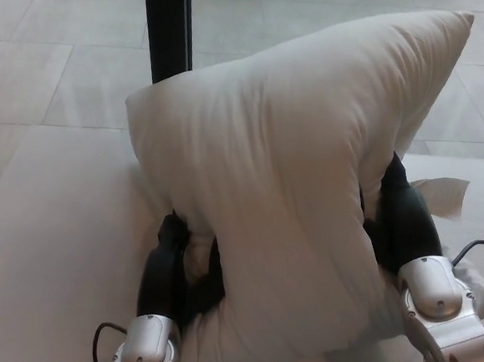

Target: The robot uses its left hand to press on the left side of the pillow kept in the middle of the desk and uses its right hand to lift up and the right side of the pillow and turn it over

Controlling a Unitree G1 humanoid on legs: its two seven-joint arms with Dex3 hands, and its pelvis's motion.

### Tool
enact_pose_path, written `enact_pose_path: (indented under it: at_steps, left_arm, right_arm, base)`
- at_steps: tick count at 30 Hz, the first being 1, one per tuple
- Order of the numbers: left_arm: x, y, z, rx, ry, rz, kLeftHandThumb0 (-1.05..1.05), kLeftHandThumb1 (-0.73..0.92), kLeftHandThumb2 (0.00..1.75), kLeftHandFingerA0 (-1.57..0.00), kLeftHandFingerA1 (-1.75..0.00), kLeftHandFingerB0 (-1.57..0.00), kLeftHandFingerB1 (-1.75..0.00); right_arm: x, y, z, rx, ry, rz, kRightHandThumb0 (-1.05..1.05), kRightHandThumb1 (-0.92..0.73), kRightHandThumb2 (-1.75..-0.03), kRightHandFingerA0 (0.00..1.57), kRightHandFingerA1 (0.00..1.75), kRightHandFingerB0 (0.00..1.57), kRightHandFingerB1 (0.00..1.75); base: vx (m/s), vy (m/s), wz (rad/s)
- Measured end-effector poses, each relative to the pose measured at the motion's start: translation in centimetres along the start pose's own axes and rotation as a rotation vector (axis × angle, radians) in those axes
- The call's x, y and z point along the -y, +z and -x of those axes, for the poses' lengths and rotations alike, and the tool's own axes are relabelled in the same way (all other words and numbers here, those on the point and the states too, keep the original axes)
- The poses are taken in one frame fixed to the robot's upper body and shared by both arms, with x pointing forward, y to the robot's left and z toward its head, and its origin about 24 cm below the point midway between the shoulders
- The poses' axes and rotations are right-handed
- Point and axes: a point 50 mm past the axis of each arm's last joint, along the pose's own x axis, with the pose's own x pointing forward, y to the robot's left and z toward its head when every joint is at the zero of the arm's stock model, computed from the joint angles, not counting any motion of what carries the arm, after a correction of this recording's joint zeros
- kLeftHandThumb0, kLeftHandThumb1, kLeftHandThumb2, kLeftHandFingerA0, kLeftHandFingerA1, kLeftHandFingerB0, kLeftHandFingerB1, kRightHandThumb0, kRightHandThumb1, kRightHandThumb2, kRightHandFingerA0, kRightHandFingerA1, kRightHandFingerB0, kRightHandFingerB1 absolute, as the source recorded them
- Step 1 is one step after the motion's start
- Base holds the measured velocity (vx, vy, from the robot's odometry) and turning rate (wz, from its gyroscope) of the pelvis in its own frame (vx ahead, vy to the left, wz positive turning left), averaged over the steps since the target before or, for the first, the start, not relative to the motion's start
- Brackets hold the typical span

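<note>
A big white pillow [285,168] stands folded up on the pale desk [53,242], its right side raised high with one corner at the upper right. My left hand [175,264] sits under the pillow's lower left fold, black fingers pushed into the fabric and partly hidden. My right hand [402,219] is behind the raised right side, partly covered by the pillow, holding that side up. A small white tag or corner [442,195] sticks out to the right of it.
A black upright post [166,24] stands behind the desk at the top left. Pale tiled floor [60,41] lies beyond the desk's far edge. Cables run by both wrists.
</note>
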Motion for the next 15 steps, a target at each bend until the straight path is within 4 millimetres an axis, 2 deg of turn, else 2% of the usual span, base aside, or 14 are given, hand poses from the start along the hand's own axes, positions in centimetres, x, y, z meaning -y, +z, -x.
enact_pose_path:
  at_steps: [1, 3, 4, 5, 6, 9, 10, 11, 12, 13, 14, 15]
  left_arm:
    - [-0.02, -0.03, 0.00, 0.003, 0.003, 0.000, -0.92, 0.45, 0.83, -0.07, -0.38, 0.00, -0.05]
    - [-0.06, -0.09, 0.01, 0.007, 0.007, 0.001, -0.92, 0.45, 0.83, -0.07, -0.38, 0.00, -0.05]
    - [-0.08, -0.12, 0.01, 0.009, 0.009, 0.001, -0.68, 0.56, 0.84, -0.03, -0.44, 0.00, 0.00]
    - [-0.09, -0.16, 0.02, 0.011, 0.011, 0.001, -0.68, 0.56, 0.84, -0.03, -0.44, 0.00, 0.00]
    - [-0.10, -0.18, 0.02, 0.013, 0.012, 0.001, -0.90, 0.46, 0.81, -0.07, -0.49, 0.00, 0.00]
    - [-0.10, -0.31, 0.03, 0.017, 0.015, 0.001, -0.93, 0.49, 0.82, -0.09, -0.57, 0.00, 0.00]
    - [-0.09, -0.34, 0.04, 0.018, 0.016, 0.000, -0.76, 0.51, 0.83, -0.04, -0.50, 0.00, 0.00]
    - [-0.06, -0.42, 0.05, 0.019, 0.015, -0.001, -0.76, 0.51, 0.83, -0.04, -0.50, 0.00, 0.00]
    - [-0.02, -0.46, 0.06, 0.021, 0.015, -0.002, -0.76, 0.52, 0.84, -0.03, -0.47, 0.00, 0.00]
    - [0.01, -0.51, 0.07, 0.021, 0.015, -0.003, -0.72, 0.54, 0.85, -0.03, -0.46, 0.00, 0.00]
    - [0.07, -0.58, 0.09, 0.022, 0.014, -0.004, -0.68, 0.59, 0.86, -0.03, -0.44, 0.00, 0.00]
    - [0.22, -0.74, 0.20, 0.020, 0.009, -0.008, -0.68, 0.59, 0.86, -0.03, -0.44, 0.00, 0.00]
  right_arm:
    - [-0.07, 0.01, 0.01, 0.003, -0.001, 0.005, -1.05, -0.61, -1.02, 0.53, 0.97, 0.16, 0.55]
    - [-0.19, 0.04, 0.04, 0.008, -0.003, 0.016, -1.05, -0.61, -1.02, 0.53, 0.97, 0.16, 0.55]
    - [-0.25, 0.06, 0.05, 0.012, -0.003, 0.022, -1.05, -0.64, -1.02, 0.50, 0.92, 0.14, 0.52]
    - [-0.30, 0.09, 0.06, 0.015, -0.004, 0.026, -1.05, -0.64, -1.02, 0.50, 0.92, 0.14, 0.52]
    - [-0.33, 0.10, 0.06, 0.017, -0.005, 0.029, -0.90, -0.69, -0.65, 0.43, 1.45, 0.17, 0.48]
    - [-0.48, 0.15, 0.09, 0.023, -0.007, 0.041, -0.92, -0.69, -0.64, 0.39, 1.39, 0.18, 0.53]
    - [-0.50, 0.17, 0.10, 0.023, -0.007, 0.043, -0.97, -0.57, -0.96, 0.40, 0.98, 0.14, 0.52]
    - [-0.55, 0.18, 0.12, 0.025, -0.006, 0.045, -0.97, -0.57, -0.96, 0.40, 0.98, 0.14, 0.52]
    - [-0.60, 0.19, 0.15, 0.026, -0.005, 0.046, -0.86, -0.64, -0.60, 0.36, 1.06, 0.20, 0.46]
    - [-0.65, 0.18, 0.19, 0.026, -0.003, 0.047, -0.75, -0.68, -0.62, 0.45, 1.29, 0.26, 0.43]
    - [-0.68, 0.17, 0.25, 0.027, -0.002, 0.046, -0.71, -0.69, -0.61, 0.42, 1.03, 0.30, 0.41]
    - [-0.72, 0.17, 0.43, 0.029, -0.001, 0.041, -0.71, -0.69, -0.61, 0.42, 1.03, 0.30, 0.41]
  base:
    - [0.00, 0.000, 0.00]
    - [0.00, 0.000, 0.00]
    - [0.00, 0.000, 0.00]
    - [0.00, 0.000, 0.00]
    - [0.00, 0.000, 0.00]
    - [0.00, 0.000, 0.00]
    - [0.00, 0.000, 0.00]
    - [0.00, 0.000, 0.00]
    - [0.00, 0.000, 0.00]
    - [0.00, 0.000, 0.00]
    - [0.00, 0.000, 0.00]
    - [0.00, 0.000, 0.00]
